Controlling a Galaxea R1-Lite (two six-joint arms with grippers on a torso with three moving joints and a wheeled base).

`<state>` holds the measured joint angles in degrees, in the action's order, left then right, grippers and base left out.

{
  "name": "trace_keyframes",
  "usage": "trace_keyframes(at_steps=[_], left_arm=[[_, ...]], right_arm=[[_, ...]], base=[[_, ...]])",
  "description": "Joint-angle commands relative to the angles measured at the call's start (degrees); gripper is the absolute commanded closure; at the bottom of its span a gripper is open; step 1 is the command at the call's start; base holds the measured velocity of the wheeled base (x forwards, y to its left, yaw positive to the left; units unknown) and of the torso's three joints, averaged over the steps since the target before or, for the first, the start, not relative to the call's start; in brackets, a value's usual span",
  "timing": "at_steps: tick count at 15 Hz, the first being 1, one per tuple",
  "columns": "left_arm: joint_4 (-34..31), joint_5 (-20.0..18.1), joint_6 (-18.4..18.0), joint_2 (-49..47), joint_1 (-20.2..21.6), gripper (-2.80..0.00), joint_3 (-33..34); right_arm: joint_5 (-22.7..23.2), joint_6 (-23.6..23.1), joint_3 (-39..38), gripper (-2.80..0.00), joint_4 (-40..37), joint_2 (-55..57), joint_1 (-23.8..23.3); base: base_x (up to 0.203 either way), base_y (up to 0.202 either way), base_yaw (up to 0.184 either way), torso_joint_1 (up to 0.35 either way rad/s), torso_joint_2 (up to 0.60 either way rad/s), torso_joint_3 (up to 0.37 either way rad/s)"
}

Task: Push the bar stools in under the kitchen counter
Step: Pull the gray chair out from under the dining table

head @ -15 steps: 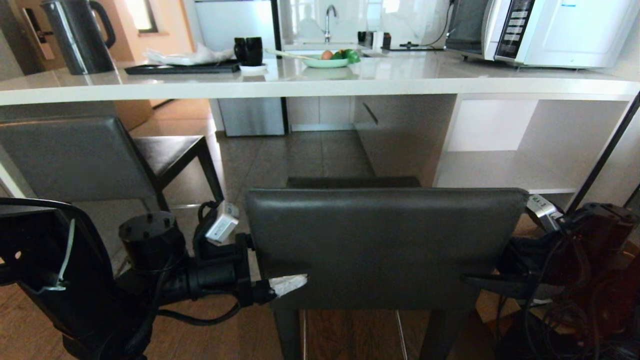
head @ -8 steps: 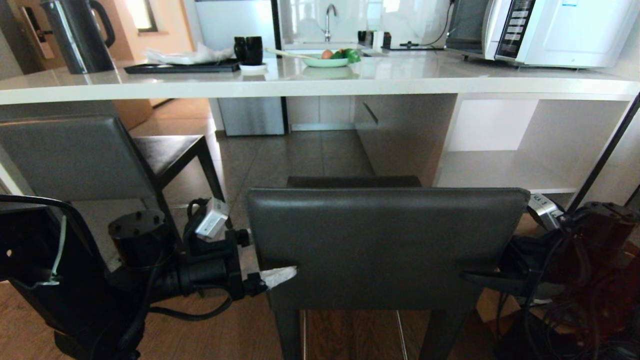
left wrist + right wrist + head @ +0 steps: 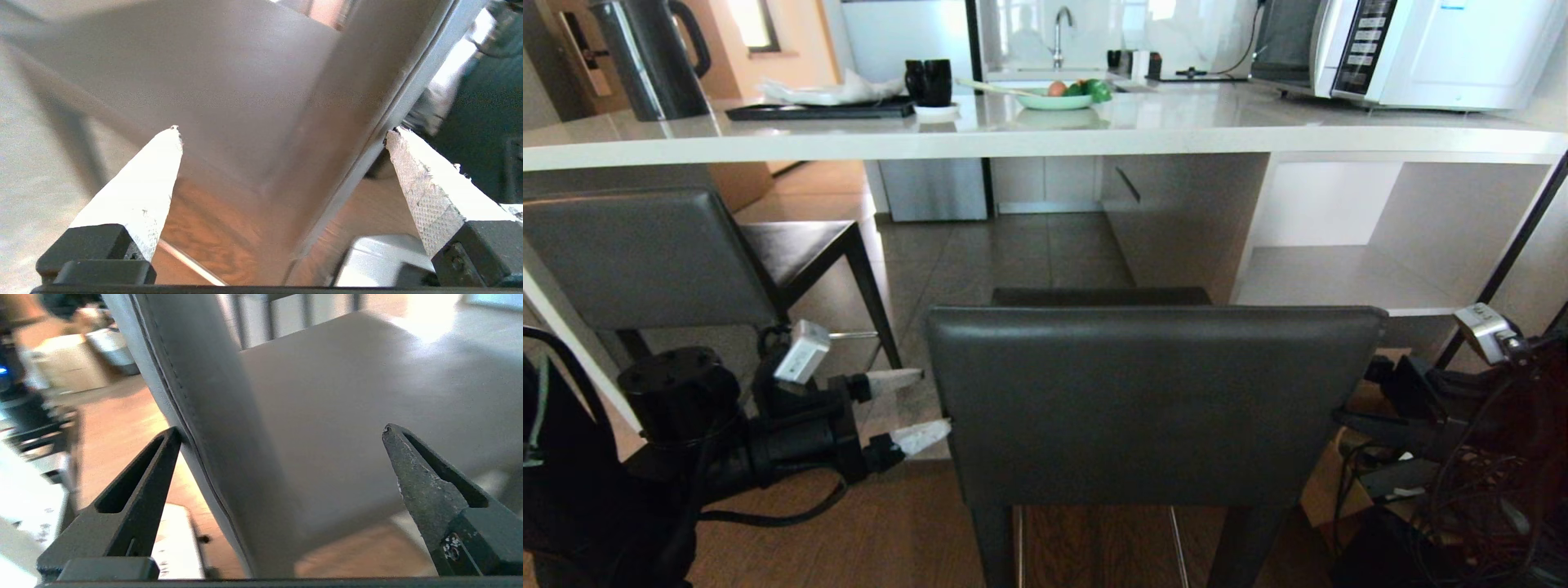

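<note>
The nearer bar stool [image 3: 1152, 400] stands in front of me, its dark grey backrest facing me and its seat short of the kitchen counter [image 3: 1013, 135]. A second bar stool [image 3: 645, 257] is at the left, its seat partly under the counter top. My left gripper [image 3: 911, 408] is open at the near stool's left edge, with white-taped fingers [image 3: 139, 192]. The backrest's side edge [image 3: 359, 163] lies just ahead of the gap in my left gripper [image 3: 282, 130]. My right gripper [image 3: 1364, 445] is open at the backrest's right side. The padded edge [image 3: 196, 396] runs between the tips of my right gripper [image 3: 282, 430].
On the counter are a black kettle [image 3: 654, 57], a dark tray [image 3: 821, 110], black mugs [image 3: 929, 82], a fruit bowl [image 3: 1058, 98] and a microwave [image 3: 1421, 49]. A white open shelf unit [image 3: 1339, 245] fills the counter's right end. Cables and boxes lie at the lower right.
Both arms have swung outward from the near stool: the left gripper has moved left off the backrest's rear face and the right gripper has moved right. The stool has stayed put.
</note>
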<state>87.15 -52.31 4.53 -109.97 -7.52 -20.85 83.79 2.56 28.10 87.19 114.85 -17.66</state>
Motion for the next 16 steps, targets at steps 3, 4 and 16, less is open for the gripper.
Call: trace_keyframes(at_steps=[3,4,16], left_arm=[[0.5,-0.4,2.4,11.4,1.9,-2.8,3.9],[0.5,0.0,4.4,14.9,1.9,-2.8,4.6],[-23.5,60.6,3.0,39.2,-1.9,-2.8,-0.4]], right_arm=[[0.6,-0.1,-4.3,-2.8,0.5,-8.6,-4.5],[0.5,-0.2,-6.9,-2.8,0.5,-11.2,-5.3],[-64.6,14.1,-4.2,-2.8,-2.8,-33.2,-8.4]], base=[[0.0,0.0,0.0,0.0,0.0,0.0],[0.0,0.0,0.0,0.0,0.0,0.0],[0.0,0.0,0.0,0.0,0.0,0.0]])
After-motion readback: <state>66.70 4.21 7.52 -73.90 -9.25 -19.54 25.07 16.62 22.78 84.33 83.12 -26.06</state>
